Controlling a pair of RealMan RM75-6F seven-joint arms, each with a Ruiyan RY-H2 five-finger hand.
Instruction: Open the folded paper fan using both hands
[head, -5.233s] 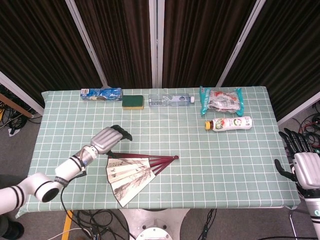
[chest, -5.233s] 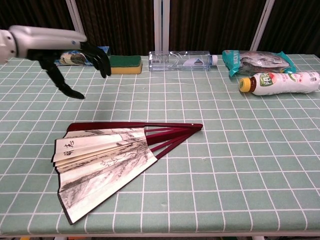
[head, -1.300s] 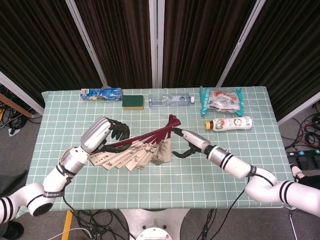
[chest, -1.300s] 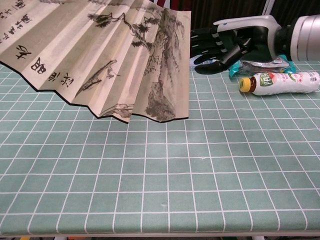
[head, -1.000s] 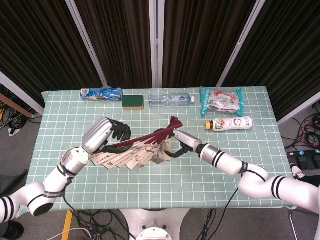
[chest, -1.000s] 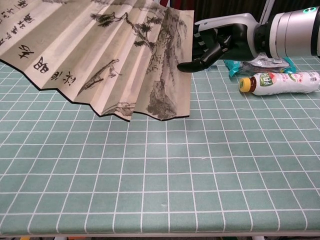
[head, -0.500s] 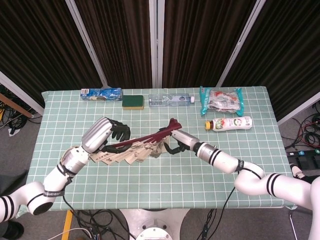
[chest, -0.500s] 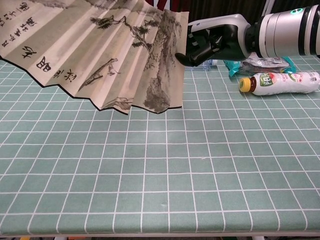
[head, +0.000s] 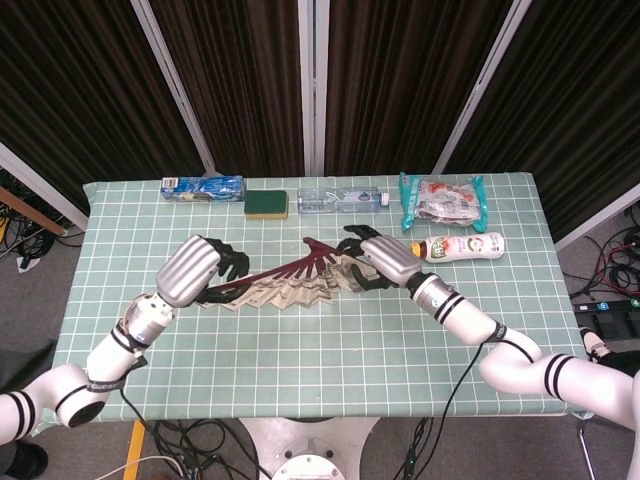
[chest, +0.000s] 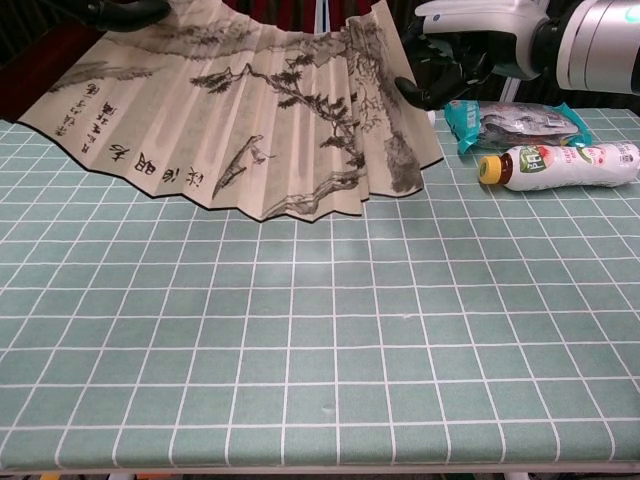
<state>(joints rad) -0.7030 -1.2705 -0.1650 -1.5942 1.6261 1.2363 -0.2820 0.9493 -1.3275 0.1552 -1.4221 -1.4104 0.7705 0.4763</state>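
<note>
The paper fan (head: 290, 287), with dark red ribs and ink painting on beige paper, is spread wide and held above the green checked table. My left hand (head: 195, 270) grips its left guard. My right hand (head: 385, 258) grips its right edge near the ribs. In the chest view the painted leaf of the fan (chest: 250, 120) fills the upper left, the right hand (chest: 470, 45) holds its right end, and only the fingers of the left hand (chest: 125, 8) show at the top edge.
Along the far side of the table (head: 320, 350) lie a blue pack (head: 203, 186), a green sponge (head: 266, 204), a clear bottle (head: 340, 199) and a snack bag (head: 442, 200). A drink bottle (head: 460, 246) lies just right of my right hand.
My right hand has closed on the fan's right edge and drawn it rightward. The fan has spread much wider. The left hand keeps its hold.
</note>
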